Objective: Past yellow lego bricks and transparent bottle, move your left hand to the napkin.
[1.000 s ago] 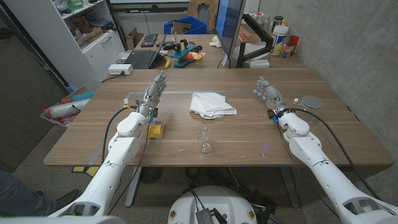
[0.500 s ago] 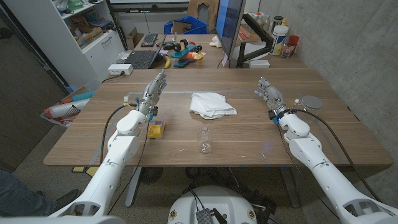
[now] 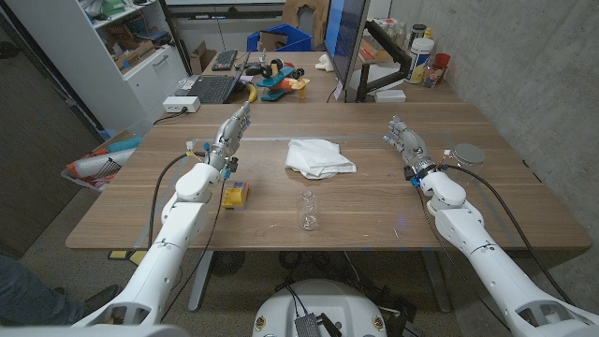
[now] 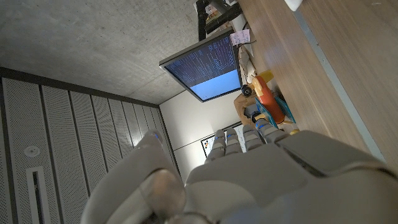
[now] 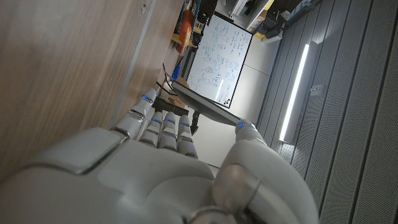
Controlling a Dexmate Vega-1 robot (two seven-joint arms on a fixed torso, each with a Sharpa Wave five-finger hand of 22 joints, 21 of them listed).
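A crumpled white napkin [image 3: 317,156] lies on the wooden table [image 3: 374,201] at mid-depth. Yellow lego bricks [image 3: 235,194] sit near the left front, and a small transparent bottle [image 3: 307,211] stands ahead of the napkin toward me. My left hand [image 3: 231,134] is raised, open, fingers stretched away from me, behind the bricks and well left of the napkin. Its palm [image 4: 261,174] looms close in the left wrist view. My right hand [image 3: 403,141] stands open at the right, holding nothing, with its palm [image 5: 155,168] near the right wrist camera.
A grey round disc [image 3: 467,153] lies on the table right of my right hand. Behind the table stand a monitor [image 3: 346,37], a laptop [image 3: 204,88], toys [image 3: 276,77] and bottles [image 3: 423,47]. Cables run along both forearms.
My left hand has crept slightly farther from me and upward past the bricks. The right hand, napkin, bottle and bricks have stayed put.
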